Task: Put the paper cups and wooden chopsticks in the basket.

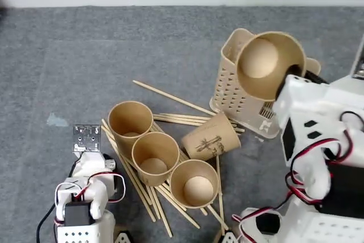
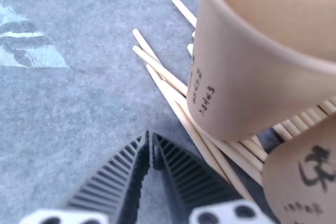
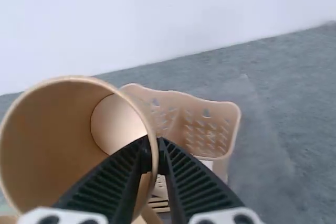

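The left gripper (image 2: 149,141) is found clenched on nothing, low over the table (image 1: 57,55) beside the wooden chopsticks (image 1: 176,119). Three paper cups (image 1: 154,153) are stood upright on the scattered chopsticks, and a fourth cup (image 1: 211,139) is laid on its side. Further right, a fifth cup (image 1: 266,64) is grasped by its rim in the right gripper (image 3: 152,148), above the basket (image 1: 236,95). The task is judged barely begun: four cups and all visible chopsticks remain outside.

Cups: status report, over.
Right claw shut on cup, at basket. Left claw shut, empty, beside chopsticks. Four cups on table.
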Robot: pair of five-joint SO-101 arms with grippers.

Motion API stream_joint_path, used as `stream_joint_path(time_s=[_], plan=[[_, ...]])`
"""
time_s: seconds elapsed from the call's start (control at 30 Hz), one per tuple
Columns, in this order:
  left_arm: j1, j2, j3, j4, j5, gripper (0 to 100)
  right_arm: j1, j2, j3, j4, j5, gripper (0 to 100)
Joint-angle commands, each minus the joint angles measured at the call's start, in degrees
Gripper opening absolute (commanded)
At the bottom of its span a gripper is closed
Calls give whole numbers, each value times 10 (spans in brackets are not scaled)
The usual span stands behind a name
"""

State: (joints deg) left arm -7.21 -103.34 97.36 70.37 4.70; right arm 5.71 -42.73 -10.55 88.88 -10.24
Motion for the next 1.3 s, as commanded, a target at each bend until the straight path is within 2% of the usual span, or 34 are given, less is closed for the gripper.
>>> stream_joint_path(time_s=[0.0,0.17,0.53,0.77,0.9,1.1,1.27], plan=[[0,-9,-8,-9,-4,15,27,-7,-7,-3,8,7],[-1,-9,-8,-9,-4,15,69,9,25,-3,8,7],[-1,-9,-8,-9,-4,15,72,44,47,-26,5,7],[-4,-9,-8,-9,-4,15,80,63,50,-87,19,7],[-32,-9,-8,-11,-4,15,102,96,50,-112,28,7],[-34,-9,-8,-11,-4,15,142,139,49,-108,30,7],[-34,-9,-8,-12,-4,15,127,164,47,-53,74,9]])
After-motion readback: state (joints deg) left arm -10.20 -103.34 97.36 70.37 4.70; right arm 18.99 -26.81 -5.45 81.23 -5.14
